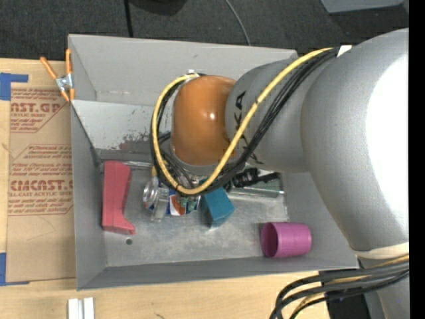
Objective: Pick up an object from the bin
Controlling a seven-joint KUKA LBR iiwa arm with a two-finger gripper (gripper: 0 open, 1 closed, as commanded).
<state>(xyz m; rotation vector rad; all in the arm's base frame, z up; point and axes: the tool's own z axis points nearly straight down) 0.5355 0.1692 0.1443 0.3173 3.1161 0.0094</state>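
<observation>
Jaws: hidden under the orange cover on the wrist; whether they stand wide or narrow, or hold anything, cannot be told.
Landmark: teal block, a small cube tilted on the floor of the grey bin, a little below the middle.
Arm end: the gripper shows as a bit of grey metal under the lower edge of the orange cover, up and to the left of the teal block and near it.
Thing under the gripper: a shiny crumpled wrapper, clear and silvery with red and blue patches, lies just to the left of the teal block. The grey metal hangs right above its upper right part; whether they touch cannot be told.
Cables: a yellow one and black ones loop round the left side of the orange cover and hang down to just above the top left corner of the teal block.
Pink block: long, with a small foot at its lower end, lying flat well to the left of the teal block, beyond the wrapper and apart from it.
Purple cylinder: on its side, open end facing left, down and to the right of the teal block, apart from it.
Pen-like thing: greenish and clear, lying level just to the right of the teal block's top, with a black thing just above it, both partly under the arm.
</observation>
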